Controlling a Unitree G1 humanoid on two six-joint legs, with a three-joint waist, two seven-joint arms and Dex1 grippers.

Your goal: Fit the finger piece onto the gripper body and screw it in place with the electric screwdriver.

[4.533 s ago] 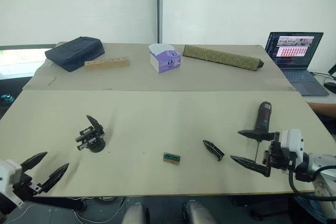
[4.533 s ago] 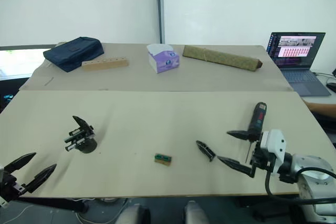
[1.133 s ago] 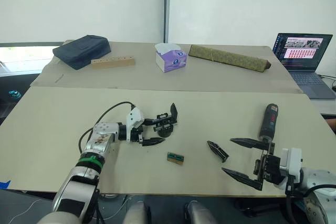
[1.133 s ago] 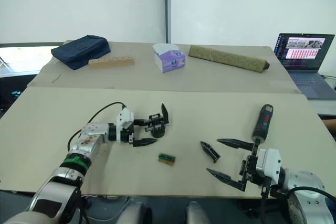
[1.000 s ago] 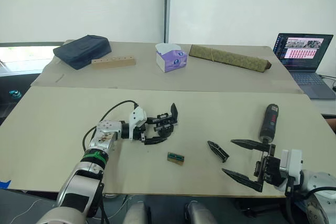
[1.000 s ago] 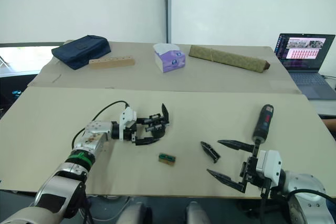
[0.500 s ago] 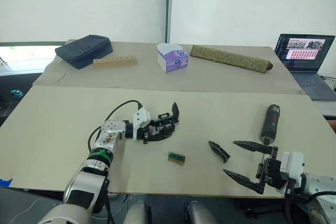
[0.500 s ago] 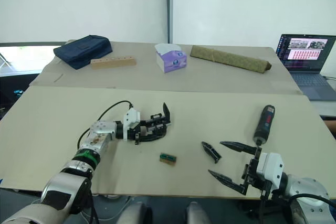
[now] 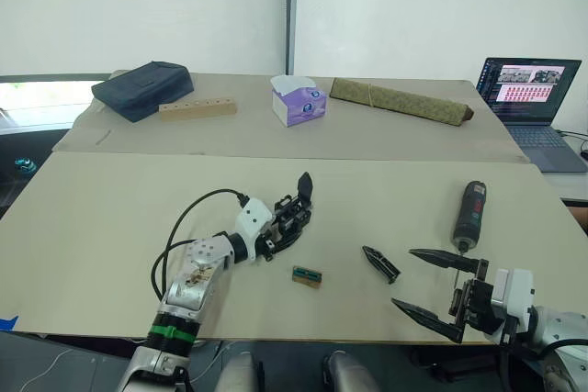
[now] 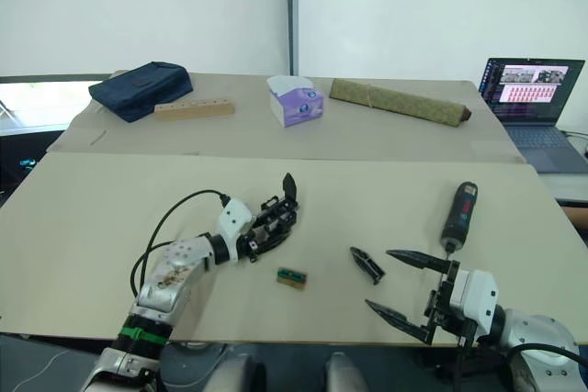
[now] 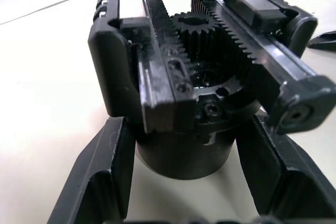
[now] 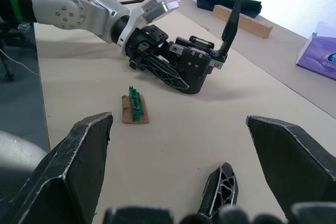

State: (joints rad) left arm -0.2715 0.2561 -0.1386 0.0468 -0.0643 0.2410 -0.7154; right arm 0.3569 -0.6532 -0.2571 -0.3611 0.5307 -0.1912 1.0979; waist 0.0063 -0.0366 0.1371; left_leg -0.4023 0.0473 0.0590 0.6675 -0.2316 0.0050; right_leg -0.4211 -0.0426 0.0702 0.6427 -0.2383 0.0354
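The gripper body (image 9: pixel 302 188) stands mid-table, its pointed black finger upright. My left gripper (image 9: pixel 287 229) is shut on it. In the left wrist view both fingers (image 11: pixel 107 174) press against the round base (image 11: pixel 184 156) beneath the toothed rails and gear. The finger piece (image 9: pixel 378 263) lies flat on the table to the right of the body. My right gripper (image 9: pixel 402 276) hovers open and empty just right of the piece, which also lies between its fingers in the right wrist view (image 12: pixel 218 184). The electric screwdriver (image 9: pixel 469 213) lies beyond the right gripper.
A small green-and-brown block (image 9: pixel 308 275) lies near the front, between body and finger piece. On the far table sit a dark bag (image 9: pixel 142 89), a drilled wooden bar (image 9: pixel 197 108), a tissue box (image 9: pixel 299 101), a rolled mat (image 9: pixel 400 100) and a laptop (image 9: pixel 528 89).
Over the last second my left gripper closed from open onto the gripper body's base, and its forearm swung to the near side. The right gripper stayed nearly still.
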